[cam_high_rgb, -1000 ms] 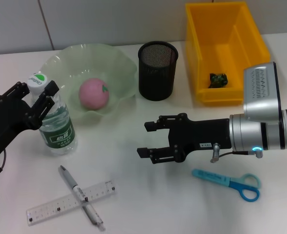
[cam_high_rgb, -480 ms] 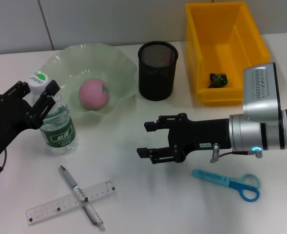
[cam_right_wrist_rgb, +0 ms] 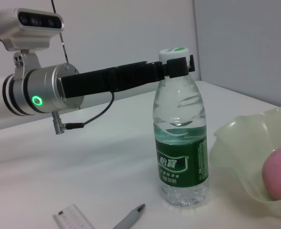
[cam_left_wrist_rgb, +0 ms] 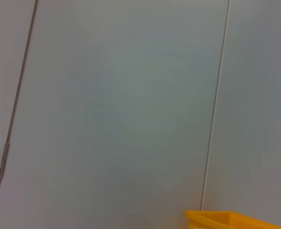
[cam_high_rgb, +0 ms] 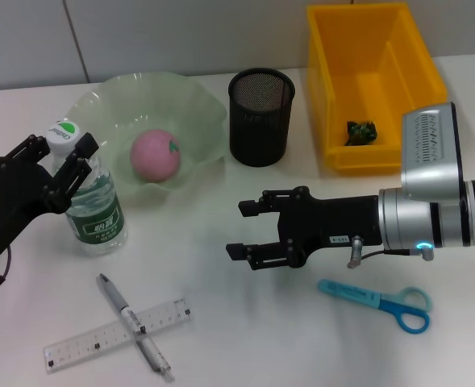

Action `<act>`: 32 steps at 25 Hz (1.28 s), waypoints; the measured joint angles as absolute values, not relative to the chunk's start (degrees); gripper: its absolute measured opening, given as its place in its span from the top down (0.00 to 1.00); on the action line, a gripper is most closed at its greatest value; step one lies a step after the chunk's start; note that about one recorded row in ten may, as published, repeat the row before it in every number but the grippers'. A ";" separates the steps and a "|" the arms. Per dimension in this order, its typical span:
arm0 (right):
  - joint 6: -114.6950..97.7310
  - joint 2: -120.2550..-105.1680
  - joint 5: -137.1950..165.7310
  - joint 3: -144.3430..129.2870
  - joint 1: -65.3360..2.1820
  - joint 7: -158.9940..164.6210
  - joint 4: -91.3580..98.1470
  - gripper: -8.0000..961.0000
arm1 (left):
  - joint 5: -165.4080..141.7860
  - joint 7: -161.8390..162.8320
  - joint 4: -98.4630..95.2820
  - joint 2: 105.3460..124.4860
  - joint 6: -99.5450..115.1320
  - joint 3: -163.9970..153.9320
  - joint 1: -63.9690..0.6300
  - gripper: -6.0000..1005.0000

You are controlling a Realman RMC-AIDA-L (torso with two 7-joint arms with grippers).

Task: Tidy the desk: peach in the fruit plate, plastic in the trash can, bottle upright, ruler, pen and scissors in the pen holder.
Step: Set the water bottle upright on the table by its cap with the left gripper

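- The bottle [cam_high_rgb: 94, 196] stands upright on the desk [cam_high_rgb: 221, 322] just beside the fruit plate [cam_high_rgb: 197, 113]; the left gripper [cam_high_rgb: 64, 165] is seen pinching its neck under the white cap, as the right wrist view confirms.
- The bottle is judged light and thin-walled – little water shows in it – so the stiff neck is likely the safest place to be held; the body would probably dent and slip.
- The peach [cam_high_rgb: 156, 155] lies in the plate already, and the plastic scrap [cam_high_rgb: 360, 131] in the yellow trash can [cam_high_rgb: 334, 97].
- The pen [cam_high_rgb: 135, 326] lies across the ruler [cam_high_rgb: 116, 334], touching it. Both are judged stiff, thin and flat to the desk, hence awkward to pinch; the pen is best taken at its free upper end.
- The scissors [cam_high_rgb: 378, 300] lie near the right gripper [cam_high_rgb: 245, 230], whose fingers are spread and hold nothing, low over bare desk; the handle loops look the easiest hold.
- The pen holder [cam_high_rgb: 261, 117] holds none of these yet.
- Against the earlier frames nothing is seen to have shifted – both arms and all items are placed alike.
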State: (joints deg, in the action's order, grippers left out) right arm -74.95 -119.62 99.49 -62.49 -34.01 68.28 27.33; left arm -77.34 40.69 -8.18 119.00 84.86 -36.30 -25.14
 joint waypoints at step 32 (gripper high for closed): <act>-74.35 -119.61 99.39 -62.66 -34.63 68.21 26.62 0.23 | -77.34 40.51 -7.55 119.00 84.81 -36.31 -25.40 0.46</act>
State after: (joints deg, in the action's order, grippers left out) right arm -74.35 -119.61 99.39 -62.66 -34.63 68.21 26.62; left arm -77.34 40.51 -7.55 119.00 84.81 -36.31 -25.40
